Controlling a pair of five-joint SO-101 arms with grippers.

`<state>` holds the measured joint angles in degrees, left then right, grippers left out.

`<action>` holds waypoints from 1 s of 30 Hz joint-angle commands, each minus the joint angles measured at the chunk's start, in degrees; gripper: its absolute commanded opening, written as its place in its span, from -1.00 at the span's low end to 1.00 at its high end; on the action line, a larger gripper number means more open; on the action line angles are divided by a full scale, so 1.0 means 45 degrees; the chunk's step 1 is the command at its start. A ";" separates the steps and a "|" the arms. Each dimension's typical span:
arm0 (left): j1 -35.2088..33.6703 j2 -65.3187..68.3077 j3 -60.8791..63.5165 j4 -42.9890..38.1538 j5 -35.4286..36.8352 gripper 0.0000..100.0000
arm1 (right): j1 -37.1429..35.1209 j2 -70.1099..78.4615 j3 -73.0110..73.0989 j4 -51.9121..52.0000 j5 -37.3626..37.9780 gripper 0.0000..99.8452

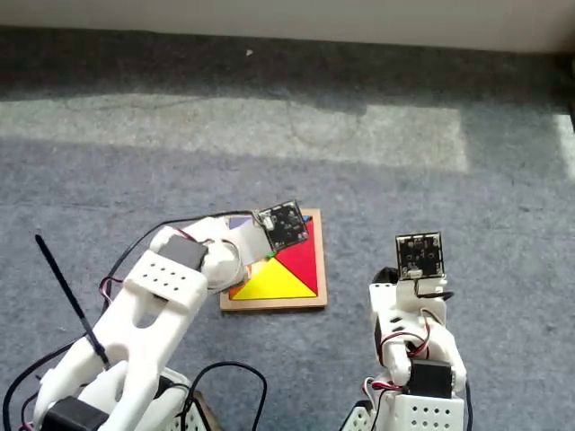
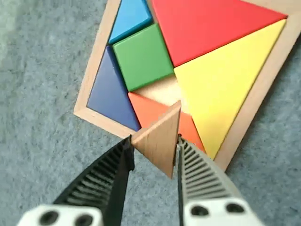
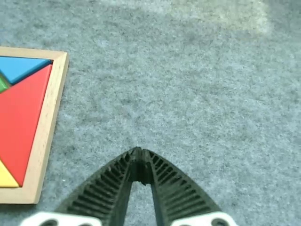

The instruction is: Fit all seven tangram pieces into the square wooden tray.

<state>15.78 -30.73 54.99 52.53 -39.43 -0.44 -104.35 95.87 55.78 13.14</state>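
Tangram triangle (image 2: 159, 141), pinched in the left hand (image 2: 154, 139), hangs over the tray (image 2: 96, 61); right hand (image 3: 140, 157) closed, empty.

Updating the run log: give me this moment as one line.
left pincer: shut on triangle, over gap in tray | right pincer: shut, empty, over carpet | tray: six pieces seated

Grey carpet (image 1: 467, 189) lies under everything — a pale band of light (image 1: 269, 126) crosses its far part.
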 commanded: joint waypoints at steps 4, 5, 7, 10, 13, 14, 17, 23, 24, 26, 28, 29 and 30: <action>0.0928 -0.0127 0.0596 -0.0821 -0.0195 -0.92 | 0.0147 -0.0166 0.1670 -0.0264 0.0137 -0.98; 0.0967 -0.0127 0.0596 -0.0801 -0.0195 -0.86 | 0.0147 -0.0166 0.1670 -0.0264 0.0137 -0.98; 0.0947 -0.0127 0.0713 -0.0801 -0.0156 -0.71 | 0.0147 -0.0166 0.1670 -0.0264 0.0137 -0.98; 0.0869 -0.0127 0.0830 -0.0860 0.0977 -0.52 | 0.0147 -0.0166 0.1670 -0.0264 0.0137 -0.98; 0.0869 -0.0147 0.0772 -0.0860 0.1543 -0.50 | 0.0147 -0.0166 0.1670 -0.0264 0.0137 -0.98; 0.0869 -0.0147 0.0772 -0.0860 0.1563 -0.50 | 0.0147 -0.0166 0.1670 -0.0264 0.0137 -0.98; 0.0791 -0.0264 0.0791 -0.0801 0.1582 -0.50 | 0.0147 -0.0166 0.1670 -0.0264 0.0137 -0.98; -0.0537 -0.0283 0.0811 -0.0781 0.1543 -0.50 | 0.0147 -0.0166 0.1670 -0.0264 0.0137 -0.98; -0.0850 -0.0283 0.0850 -0.0781 0.1543 -0.50 | 0.0147 -0.0166 0.1670 -0.0264 0.0137 -0.98; -0.1455 -0.0205 0.0869 -0.0781 0.1543 -0.50 | 0.0147 -0.0166 0.1670 -0.0264 0.0137 -0.98; -0.1885 -0.0166 0.0869 -0.0821 0.1524 -0.50 | 0.0147 -0.0166 0.1670 -0.0264 0.0137 -0.98; -0.1983 -0.0166 0.0869 -0.0840 0.1524 -0.50 | 0.0147 -0.0166 0.1670 -0.0264 0.0137 -0.98; -0.2042 -0.0166 0.0869 -0.0840 0.1524 -0.50 | 0.0147 -0.0166 0.1670 -0.0264 0.0137 -0.98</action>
<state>8.92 -30.73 59.03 49.45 -32.92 -0.44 -104.35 95.87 55.78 13.14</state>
